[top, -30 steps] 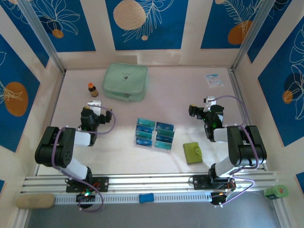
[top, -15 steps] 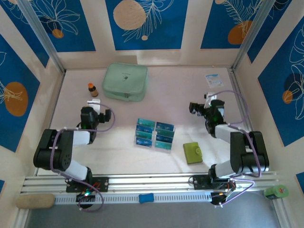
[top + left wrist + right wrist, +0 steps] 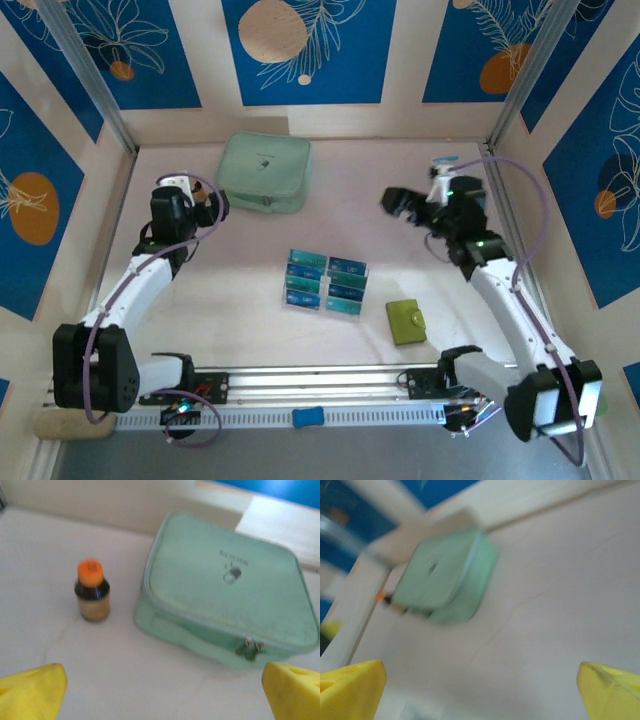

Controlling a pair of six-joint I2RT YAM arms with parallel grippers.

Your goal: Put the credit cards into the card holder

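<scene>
1. Olive card holder (image 3: 406, 321) lies folded on the pale table (image 3: 250, 325), right of the credit cards (image 3: 326, 281).
2. Mint pouch (image 3: 263, 172) sits zipped, far back.
3. Both gape, empty: left gripper (image 3: 196, 203), right gripper (image 3: 398, 203).
4. Blue patterned walls (image 3: 310, 50).

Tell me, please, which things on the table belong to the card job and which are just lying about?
Job in hand: credit cards; olive card holder.
Lying about: mint zip pouch; orange-capped bottle.
</scene>
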